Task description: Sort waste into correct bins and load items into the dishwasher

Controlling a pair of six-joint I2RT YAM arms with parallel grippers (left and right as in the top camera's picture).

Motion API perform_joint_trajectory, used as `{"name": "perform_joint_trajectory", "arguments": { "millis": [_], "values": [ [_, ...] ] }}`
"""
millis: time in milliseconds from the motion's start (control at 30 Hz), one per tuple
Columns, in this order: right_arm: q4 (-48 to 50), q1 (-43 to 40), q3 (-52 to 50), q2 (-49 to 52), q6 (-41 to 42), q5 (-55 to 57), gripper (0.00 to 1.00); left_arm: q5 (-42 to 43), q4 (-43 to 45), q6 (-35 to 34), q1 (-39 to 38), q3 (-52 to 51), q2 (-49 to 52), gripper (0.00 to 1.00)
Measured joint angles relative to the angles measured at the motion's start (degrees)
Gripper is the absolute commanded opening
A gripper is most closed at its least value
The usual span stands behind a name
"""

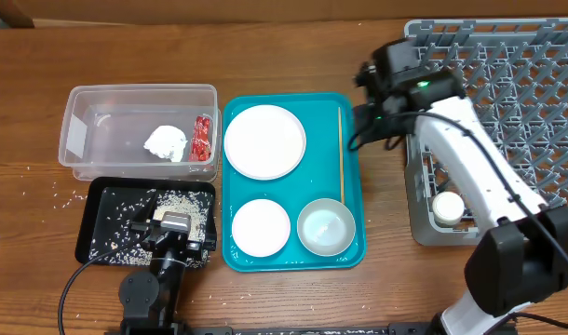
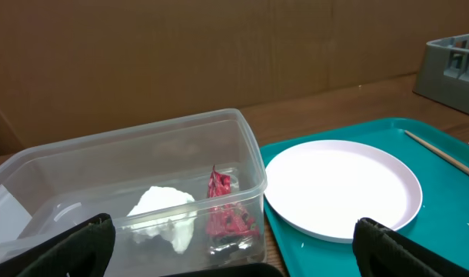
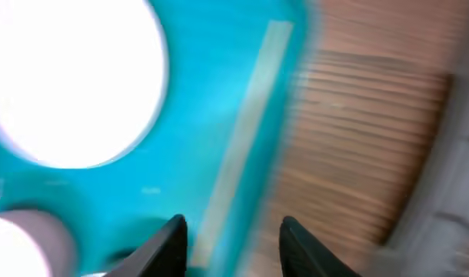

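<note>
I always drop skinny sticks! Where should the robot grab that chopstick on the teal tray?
Probably around its middle, from straight above, right tool straddling its width: the chopstick lies flat and thin on the teal tray, close beside its right rim.

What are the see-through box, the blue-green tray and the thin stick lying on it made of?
The box looks like clear, glossy plastic: the napkin wad and red wrapper show through its walls. The tray seems smooth teal plastic with a moulded raised rim. The stick looks like pale, matte wood, possibly bamboo.
</note>
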Motion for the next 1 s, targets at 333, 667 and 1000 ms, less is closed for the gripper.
{"name": "perform_joint_trajectory", "arguments": {
  "millis": [333, 667, 1000],
  "values": [
    [5.97, 3.10, -0.02, 12.63, 14.53, 4.35, 0.46, 0.00, 0.00, 0.00, 0.00, 0.00, 0.00, 1.00],
    [6.25, 3.13, 0.02, 19.69, 17.29, 7.10, 0.04, 0.00, -0.04, 0.00, 0.00, 0.00, 0.00, 1.00],
    [3.26, 2.93, 1.81, 19.32, 17.14, 5.09, 0.04, 0.00, 0.00, 0.00, 0.00, 0.00, 0.00, 1.00]
  ]
}}
